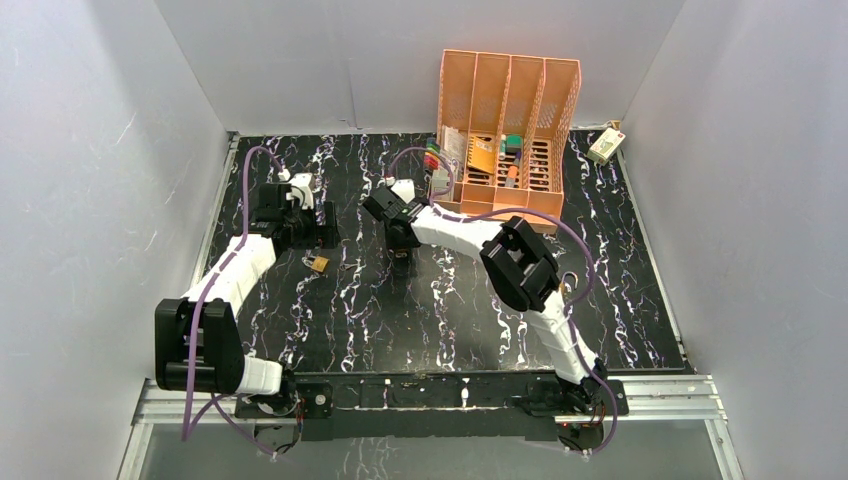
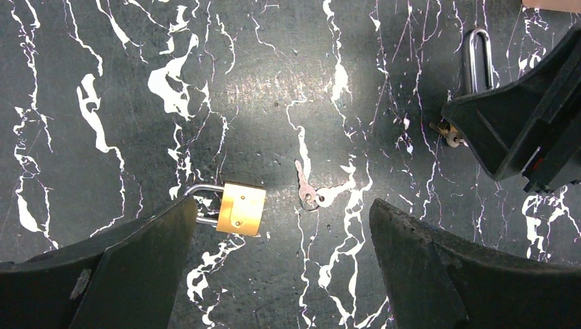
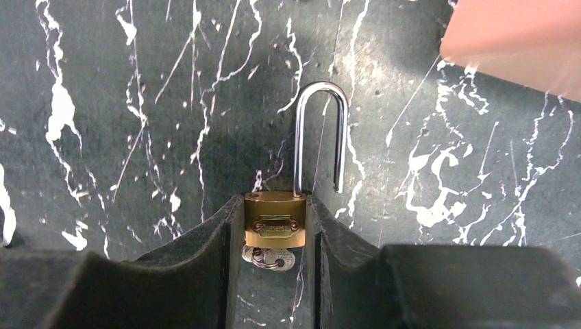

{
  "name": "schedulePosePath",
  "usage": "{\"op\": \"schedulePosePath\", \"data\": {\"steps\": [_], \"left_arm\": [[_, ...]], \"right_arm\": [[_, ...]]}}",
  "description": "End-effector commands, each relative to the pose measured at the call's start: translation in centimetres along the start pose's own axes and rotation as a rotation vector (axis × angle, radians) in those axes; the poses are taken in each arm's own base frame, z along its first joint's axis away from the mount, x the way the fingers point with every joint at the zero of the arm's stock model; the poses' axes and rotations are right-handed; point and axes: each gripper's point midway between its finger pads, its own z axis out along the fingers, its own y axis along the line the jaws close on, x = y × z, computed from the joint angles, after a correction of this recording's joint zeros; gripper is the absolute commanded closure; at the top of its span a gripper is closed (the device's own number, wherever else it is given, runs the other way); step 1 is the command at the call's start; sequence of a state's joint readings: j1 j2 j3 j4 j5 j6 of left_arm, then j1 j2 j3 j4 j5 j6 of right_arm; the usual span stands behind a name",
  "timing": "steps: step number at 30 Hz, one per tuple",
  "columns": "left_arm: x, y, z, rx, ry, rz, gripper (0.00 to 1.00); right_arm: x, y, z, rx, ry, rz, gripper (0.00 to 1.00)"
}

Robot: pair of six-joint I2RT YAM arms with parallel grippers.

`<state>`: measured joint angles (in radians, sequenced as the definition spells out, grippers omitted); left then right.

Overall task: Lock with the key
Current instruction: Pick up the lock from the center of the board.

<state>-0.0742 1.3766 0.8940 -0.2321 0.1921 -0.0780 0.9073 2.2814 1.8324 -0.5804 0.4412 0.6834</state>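
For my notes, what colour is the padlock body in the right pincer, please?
Brass-gold padlock body, best in right wrist view.

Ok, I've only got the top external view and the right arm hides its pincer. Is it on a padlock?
Observer: Yes, the right pincer has its fingers against both sides of a brass long-shackle padlock, shackle swung open.
Operator: Key in it?
Observer: A key shows under its body, apparently in the keyhole.
Operator: And the left?
Observer: The left pincer hangs open over a shorter-shackle brass padlock, two keys on a ring lying beside it.
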Motion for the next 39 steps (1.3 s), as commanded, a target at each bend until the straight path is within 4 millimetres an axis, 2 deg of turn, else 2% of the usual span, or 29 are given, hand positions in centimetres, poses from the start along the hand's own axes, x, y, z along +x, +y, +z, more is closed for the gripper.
{"op": "schedulePosePath", "data": {"steps": [1, 5, 6, 8, 10, 12, 15, 17, 18, 20, 23, 27, 39], "left_arm": [[-1.1, -0.5, -1.1, 0.023, -0.047, 0.020, 0.04], [-1.9, -1.5, -1.4, 0.071, -0.068, 0.026, 0.04], [-2.3, -2.1, -1.5, 0.104, -0.079, 0.033, 0.04], [-3.2, -4.3, -2.2, 0.232, -0.118, 0.067, 0.04], [-4.1, -6.9, -3.4, 0.381, -0.179, 0.116, 0.04], [-5.0, -9.8, -5.5, 0.549, -0.260, 0.178, 0.03], [-6.3, -13.9, -10.0, 0.818, -0.429, 0.310, 0.07], [-6.4, -15.9, -13.2, 0.966, -0.521, 0.385, 0.08], [-6.4, -16.6, -14.6, 1.023, -0.565, 0.424, 0.09], [-6.3, -17.3, -16.2, 1.093, -0.580, 0.439, 0.14], [-6.1, -18.0, -16.9, 1.179, -0.508, 0.449, 0.23], [-5.5, -19.3, -18.3, 1.269, -0.467, 0.518, 0.24], [-5.3, -20.8, -18.9, 1.347, -0.420, 0.561, 0.33]], "right_arm": [[1.8, 1.3, -2.5, -0.143, 0.048, -0.090, 0.89], [-0.7, 4.0, -8.4, -0.439, -0.081, -0.267, 0.91], [-1.7, 4.2, -11.0, -0.512, -0.124, -0.301, 0.92], [-2.0, 4.6, -14.8, -0.686, -0.163, -0.375, 0.92], [-2.1, 4.0, -18.4, -0.836, -0.178, -0.410, 0.91], [-2.2, 2.8, -21.5, -0.966, -0.177, -0.432, 0.91], [-2.8, 0.3, -24.7, -1.068, -0.184, -0.455, 0.90], [-3.1, -1.2, -26.3, -1.106, -0.197, -0.472, 0.90], [-3.1, -1.8, -27.0, -1.126, -0.194, -0.484, 0.90], [-3.1, -2.6, -28.1, -1.163, -0.181, -0.501, 0.90], [-2.8, -2.9, -29.5, -1.218, -0.145, -0.512, 0.90], [-2.9, -2.6, -30.6, -1.265, -0.151, -0.554, 0.91], [-3.6, -2.0, -33.1, -1.354, -0.147, -0.582, 0.93]]}}
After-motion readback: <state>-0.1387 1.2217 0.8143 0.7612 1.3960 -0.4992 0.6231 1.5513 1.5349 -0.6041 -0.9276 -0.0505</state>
